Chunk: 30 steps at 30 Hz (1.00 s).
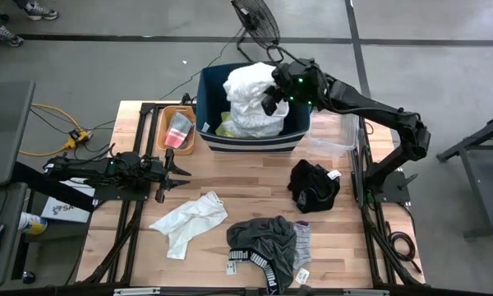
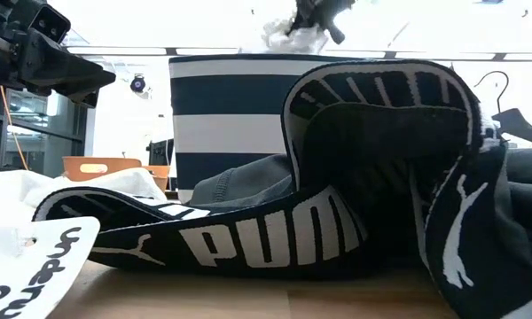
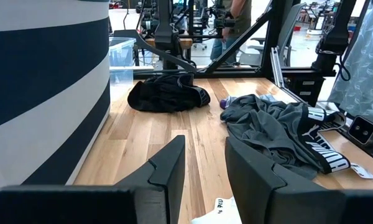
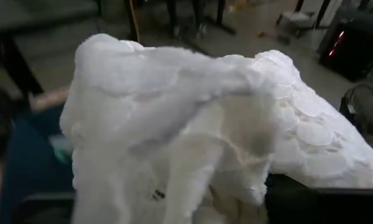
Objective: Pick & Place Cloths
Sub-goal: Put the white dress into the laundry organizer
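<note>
My right gripper (image 1: 273,95) is over the navy striped bin (image 1: 255,141) and is shut on a thick, fluffy white garment (image 1: 251,99), which fills the right wrist view (image 4: 193,124). A yellow shirt (image 1: 227,128) lies inside the bin. On the table lie another white garment (image 1: 193,219), dark grey shorts with a lettered waistband (image 1: 263,243), grey-pink socks (image 1: 302,240) and a black garment (image 1: 314,186). My left gripper (image 1: 174,173) is open and empty at the table's left, near the orange tray (image 1: 177,127); its fingers show apart in its wrist view (image 3: 205,168). My right gripper holds the white garment near its top (image 1: 267,82), coming in from the table's right side above the bin. The bunched cloth hides the fingers and the place of contact. The garment hangs below the gripper, its lower part (image 1: 259,125) down in the bin.
A clear plastic box (image 1: 333,131) stands right of the bin. The orange tray holds a pink item (image 1: 179,133). A fan (image 1: 256,20) stands on the floor behind the bin. Bare wood shows between my left gripper and the black garment.
</note>
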### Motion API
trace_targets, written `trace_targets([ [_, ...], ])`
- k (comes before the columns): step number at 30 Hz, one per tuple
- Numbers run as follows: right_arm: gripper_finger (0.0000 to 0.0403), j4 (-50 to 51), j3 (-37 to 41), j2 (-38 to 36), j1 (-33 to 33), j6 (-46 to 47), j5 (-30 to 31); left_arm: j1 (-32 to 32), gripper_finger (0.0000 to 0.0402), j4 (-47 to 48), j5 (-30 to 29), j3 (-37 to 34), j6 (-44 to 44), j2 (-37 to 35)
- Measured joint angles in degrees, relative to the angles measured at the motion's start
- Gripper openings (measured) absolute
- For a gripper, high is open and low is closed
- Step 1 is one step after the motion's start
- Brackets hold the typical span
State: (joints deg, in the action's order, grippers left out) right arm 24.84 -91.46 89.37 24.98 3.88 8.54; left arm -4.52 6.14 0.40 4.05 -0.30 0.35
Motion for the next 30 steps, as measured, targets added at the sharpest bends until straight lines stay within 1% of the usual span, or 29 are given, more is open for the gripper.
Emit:
trace_targets([
  [6,0.0058,4.5,0.0,3.2,1.8,-2.6,-3.5,0.0,0.0113,0.0,0.0,0.0,0.0,0.0],
  [10,0.0058,5.0,0.0,6.2,2.6,-2.7,-5.8,0.0,0.0113,0.0,0.0,0.0,0.0,0.0],
  [13,0.0058,4.5,0.0,8.4,2.9,-2.8,-6.2,0.0,0.0113,0.0,0.0,0.0,0.0,0.0],
  [19,0.0058,2.7,-0.1,13.3,3.6,-7.1,-7.7,0.0,0.0113,0.0,0.0,0.0,0.0,0.0],
  [24,0.0058,1.3,-0.1,17.4,4.2,-6.6,-10.4,0.0,0.0113,0.0,0.0,0.0,0.0,0.0],
  [30,0.0058,-0.8,-0.1,21.4,4.6,-3.7,-11.7,0.0,0.0113,0.0,0.0,0.0,0.0,0.0],
])
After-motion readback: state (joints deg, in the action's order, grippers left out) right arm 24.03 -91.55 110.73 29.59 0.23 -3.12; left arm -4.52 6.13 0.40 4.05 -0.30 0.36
